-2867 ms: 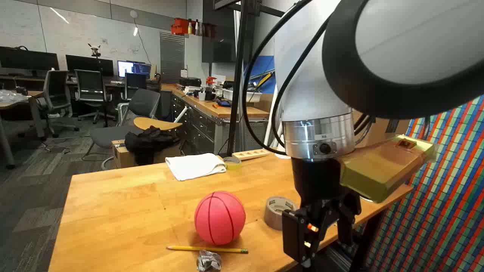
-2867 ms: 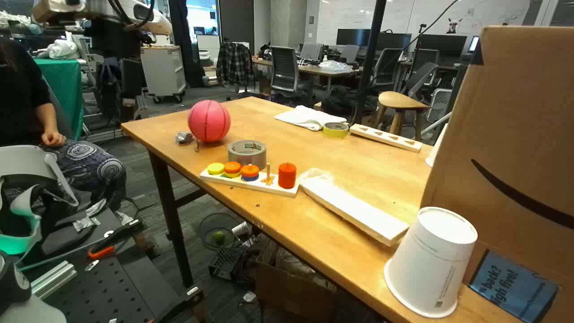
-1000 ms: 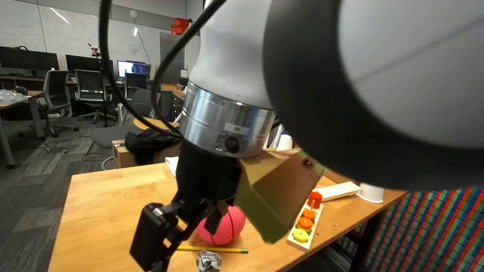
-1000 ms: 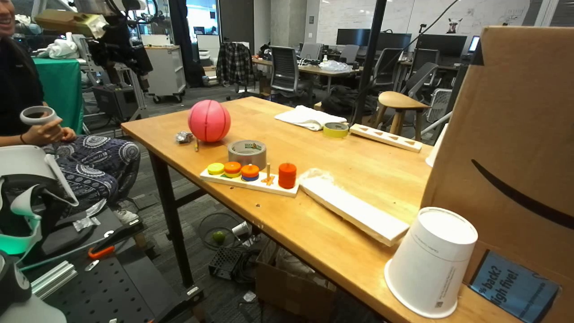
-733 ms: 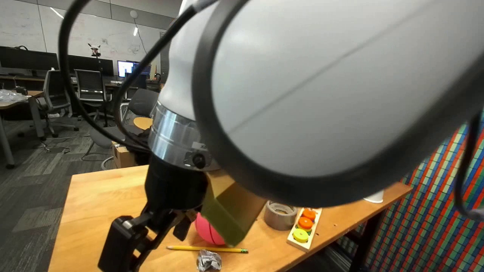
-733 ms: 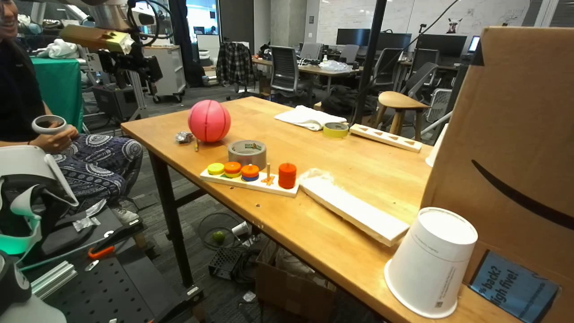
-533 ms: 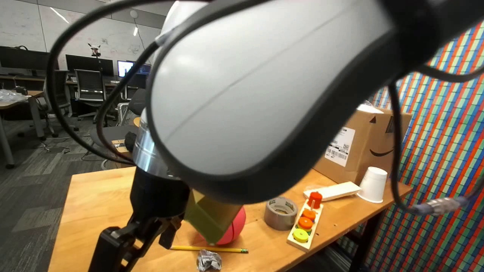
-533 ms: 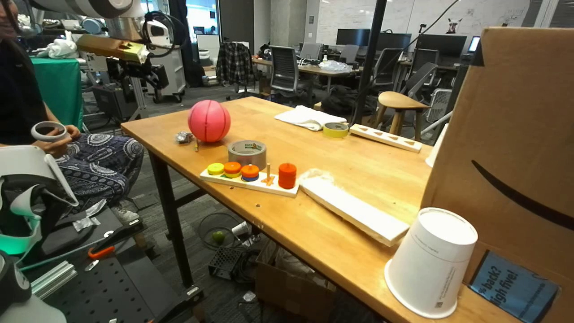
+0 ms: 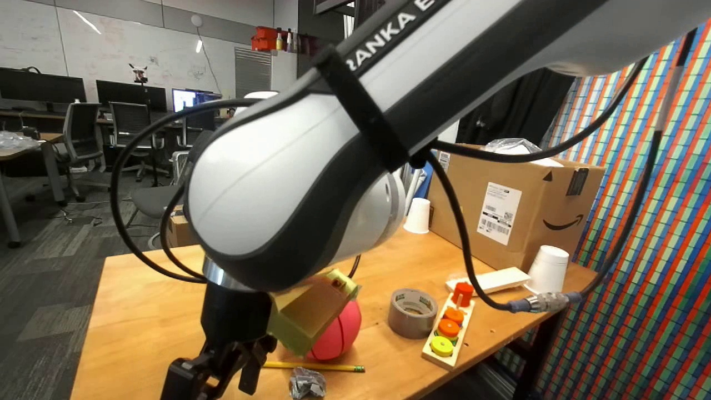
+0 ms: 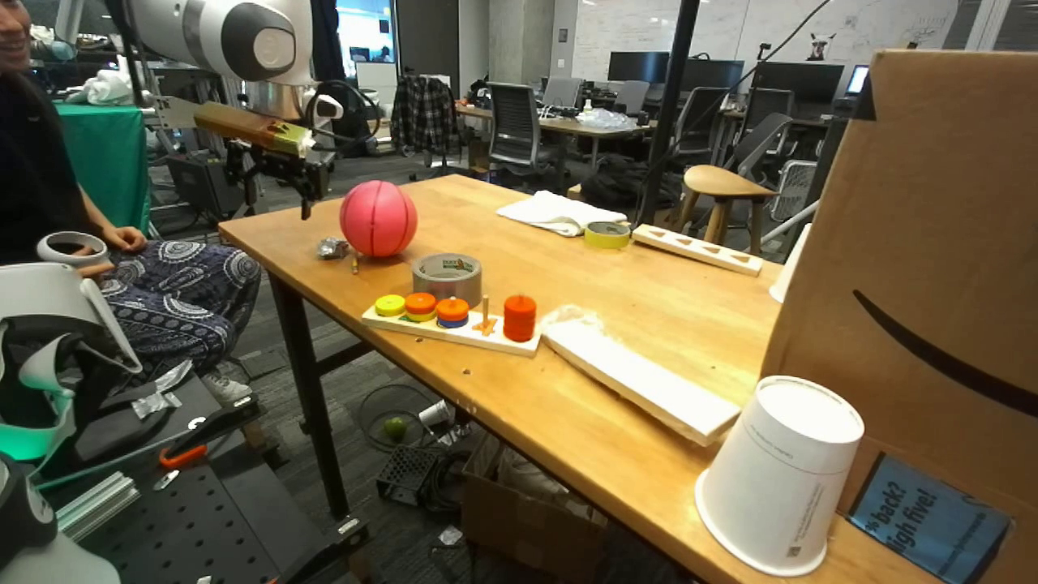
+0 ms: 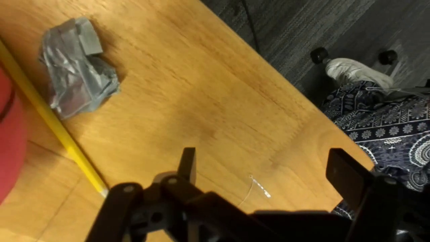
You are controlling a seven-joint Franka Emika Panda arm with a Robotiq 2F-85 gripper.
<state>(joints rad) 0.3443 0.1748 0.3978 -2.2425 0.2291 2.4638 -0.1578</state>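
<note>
My gripper (image 11: 262, 158) is open above a corner of the wooden table, with only tabletop and a thin pale thread or scrap (image 11: 260, 186) visible between its fingers. In the wrist view a crumpled piece of silver tape (image 11: 79, 67) lies up and left of the jaws. A yellow pencil (image 11: 53, 121) runs past it, its end partly behind the left finger. The pink ball (image 11: 10, 141) shows at the left border; in an exterior view the arm's yellow-wrapped box hides part of this ball (image 9: 339, 333). Elsewhere the gripper (image 10: 276, 199) hangs beyond the ball and crumpled tape (image 10: 331, 248).
A grey tape roll (image 10: 447, 288) and a peg board with coloured discs (image 10: 519, 345) stand nearby. Farther off are a white block (image 10: 641, 373), upturned cup (image 10: 782, 487), cardboard box (image 9: 500, 194) and white cloth (image 10: 559, 212). A person (image 10: 162, 284) sits by the table corner.
My arm has swung across the table toward the crumpled tape's end, tilting on the way. Over the last half second it came lower and nearer the ball. The table objects stayed put.
</note>
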